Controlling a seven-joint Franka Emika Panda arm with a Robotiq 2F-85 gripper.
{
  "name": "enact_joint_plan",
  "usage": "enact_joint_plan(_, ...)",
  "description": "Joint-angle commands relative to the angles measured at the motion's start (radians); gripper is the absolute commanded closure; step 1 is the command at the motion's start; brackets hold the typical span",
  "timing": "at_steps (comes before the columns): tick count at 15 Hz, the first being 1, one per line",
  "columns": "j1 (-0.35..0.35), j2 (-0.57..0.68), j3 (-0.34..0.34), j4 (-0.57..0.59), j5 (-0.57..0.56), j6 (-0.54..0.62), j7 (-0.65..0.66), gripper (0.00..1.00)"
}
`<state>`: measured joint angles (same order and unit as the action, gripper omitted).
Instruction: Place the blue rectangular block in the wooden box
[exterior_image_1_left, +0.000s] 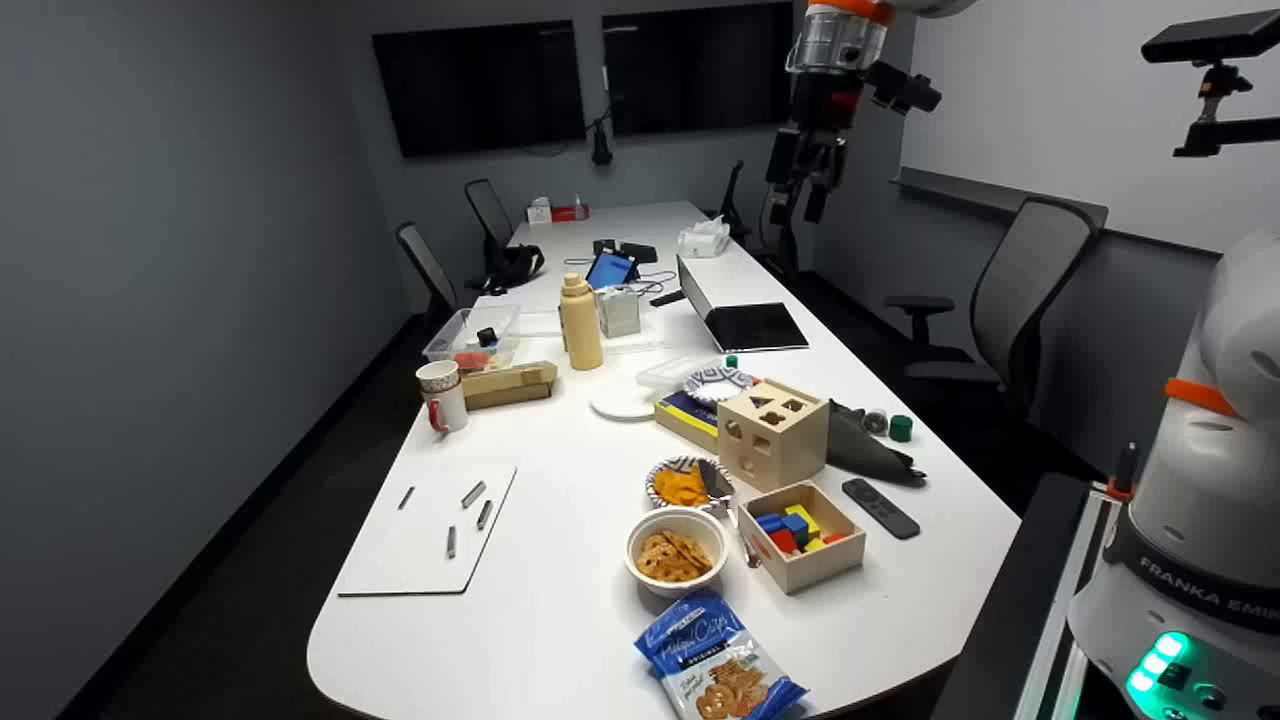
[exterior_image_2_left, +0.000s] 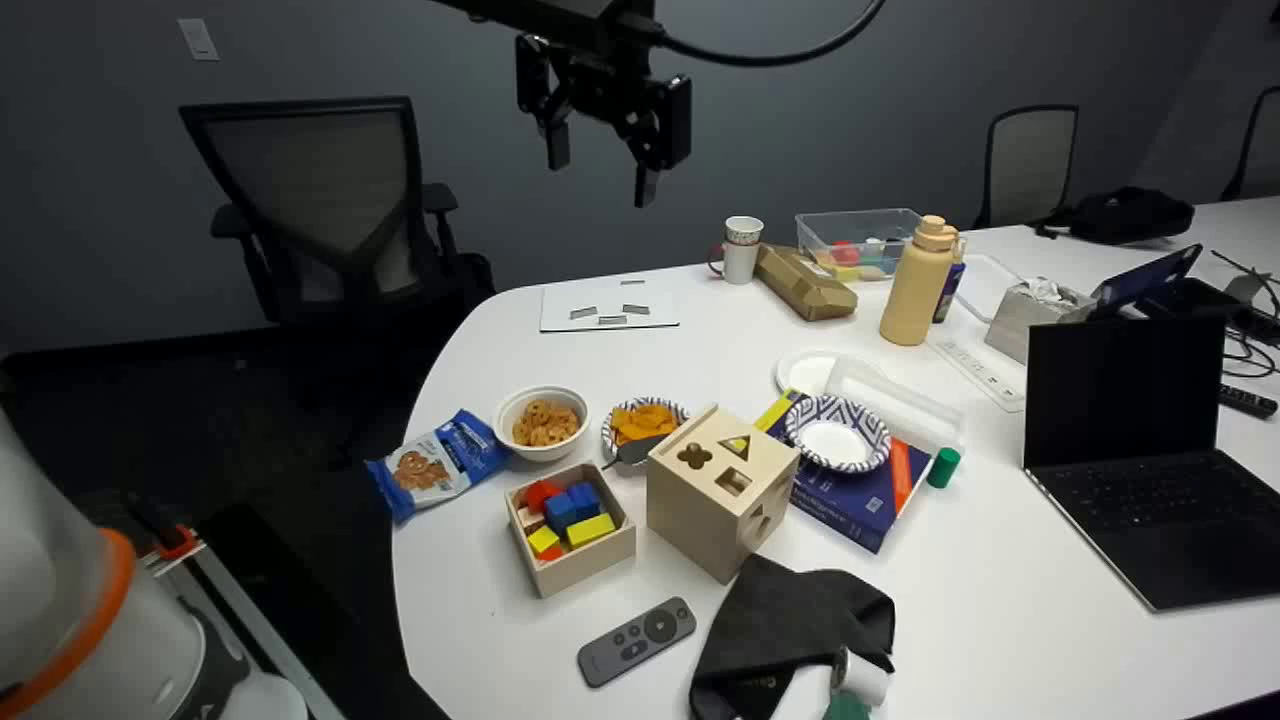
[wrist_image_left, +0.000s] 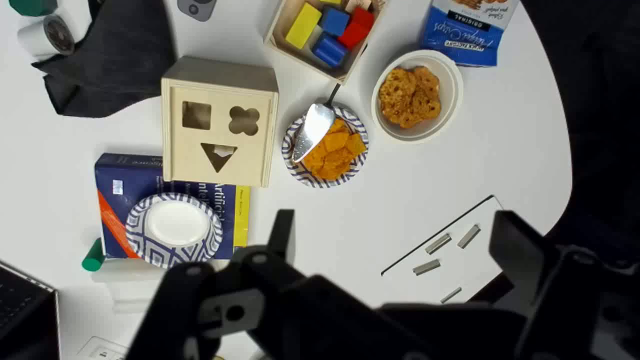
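One white desk below my end effector, whose fingers stand apart. Wooden box, well below the fingers, holed top up. Wooden tray, also below, just beside box. Blue rectangular block, down in that tray.

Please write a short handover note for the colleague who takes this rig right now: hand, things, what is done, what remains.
The black two-fingered hand is open and holds nothing, high above the white table.
The blue flat-faced block, which looks like the target, lies in the low light-wood tray; do not confuse it with the rounded blue piece beside it.
The light wooden cube-like box with shaped holes stands beside the tray, apart from it.
Done: no transfer yet; the block is not grasped.
Left: grasp it, lift it, put it into the box, probably through the squarish top hole.
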<state>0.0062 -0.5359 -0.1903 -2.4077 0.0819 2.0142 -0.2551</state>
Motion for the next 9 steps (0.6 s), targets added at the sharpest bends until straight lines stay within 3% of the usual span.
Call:
enact_joint_plan(1,-0.016,0.003,0.013,0.003,0.008,-0.004,-0.007,0.00)
enact_joint_plan(6,-0.016,0.002,0.013,0.004,0.008,-0.004,-0.007,0.00)
enact_joint_plan(9,-0.058,0.053,0.070,-0.044,-0.001,0.128,0.187,0.00)
